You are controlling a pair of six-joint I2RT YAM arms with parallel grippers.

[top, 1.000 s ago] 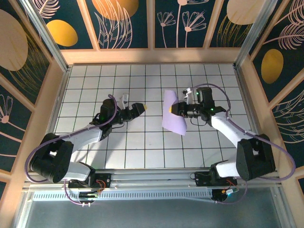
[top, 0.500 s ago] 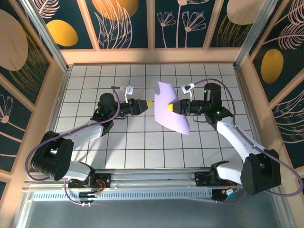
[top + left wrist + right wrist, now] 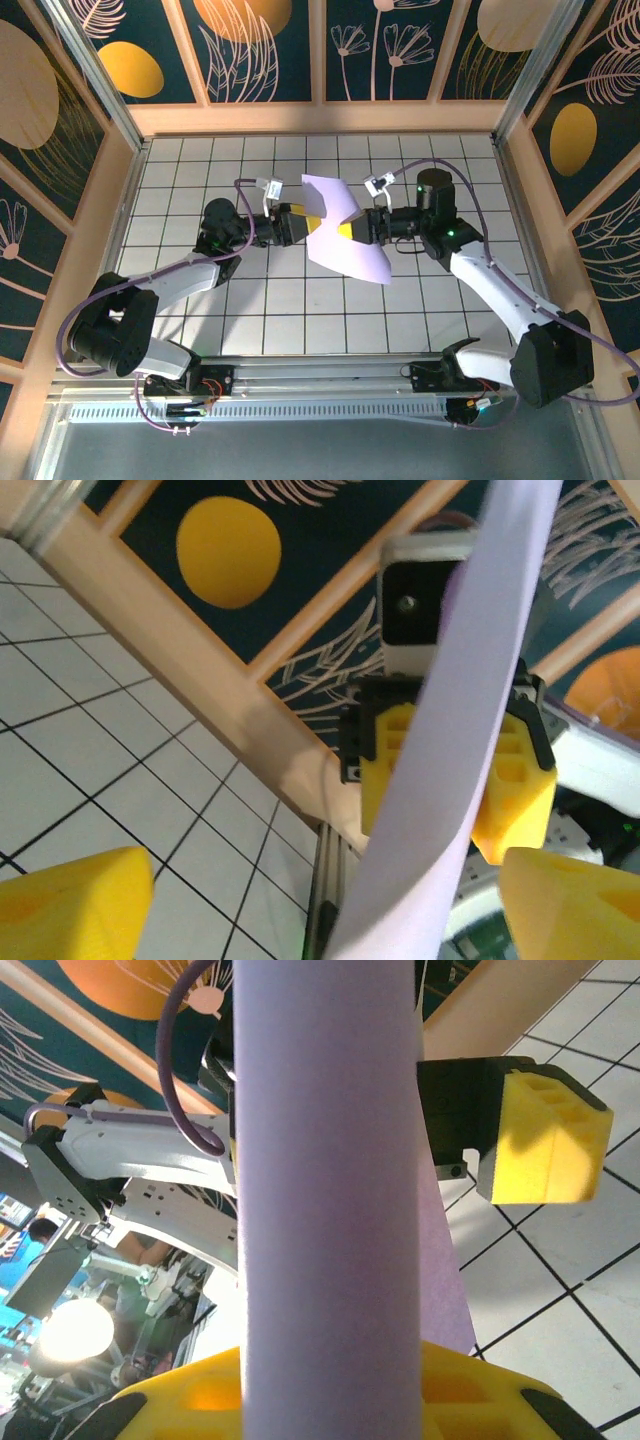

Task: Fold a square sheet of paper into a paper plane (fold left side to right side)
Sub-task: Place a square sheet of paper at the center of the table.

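Observation:
The square sheet of paper (image 3: 335, 250), pale lavender, hangs in the air over the middle of the table, upright and bowed. My right gripper (image 3: 352, 230) is shut on it from the right; in the right wrist view the paper (image 3: 325, 1160) rises as a wide band out of my yellow fingers (image 3: 480, 1400). My left gripper (image 3: 303, 222) is open at the sheet's left side. In the left wrist view the sheet (image 3: 450, 750) runs between my wide-apart yellow fingertips (image 3: 70, 905) without touching them, and the right gripper's fingers (image 3: 515, 800) pinch it behind. The paper plane is out of view.
The white tiled table (image 3: 200, 170) is ringed by a wooden rim (image 3: 320, 118) and patterned walls. Both arms reach toward the centre from the near edge; the left arm's cable (image 3: 245, 190) loops above its wrist.
The right arm has carried the sheet leftward and raised it. The left gripper has come in from the left, so its open fingers now straddle the sheet's edge.

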